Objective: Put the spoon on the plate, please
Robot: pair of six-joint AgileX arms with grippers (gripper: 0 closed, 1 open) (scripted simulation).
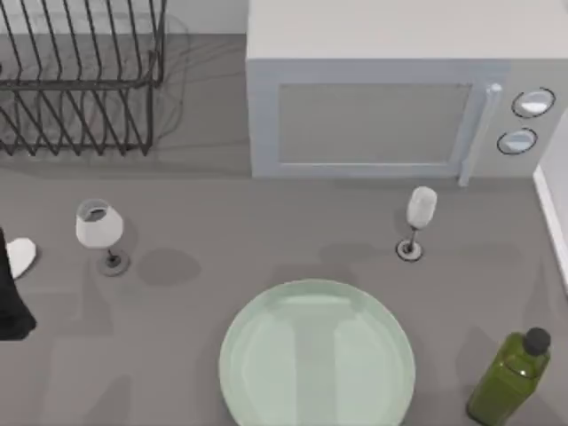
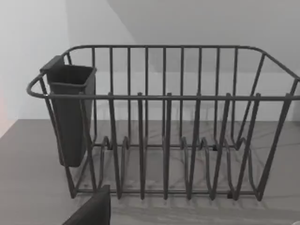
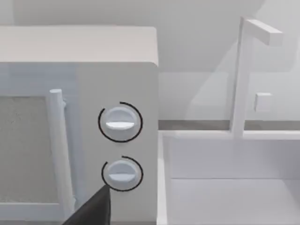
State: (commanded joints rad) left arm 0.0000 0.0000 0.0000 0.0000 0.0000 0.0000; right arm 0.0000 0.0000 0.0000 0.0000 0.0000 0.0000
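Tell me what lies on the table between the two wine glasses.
In the top view, nothing: bare grey table runs from the left wine glass to the right wine glass.

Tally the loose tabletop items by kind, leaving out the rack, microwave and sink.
Wine glasses: 2
Plate: 1
Green bottle: 1
Spoon: 1, its white bowl at the left edge beside the left arm
Total: 5

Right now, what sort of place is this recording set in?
Most likely a rendered kitchen counter: a microwave at the back, a wire dish rack beside it, and a sink at the right.
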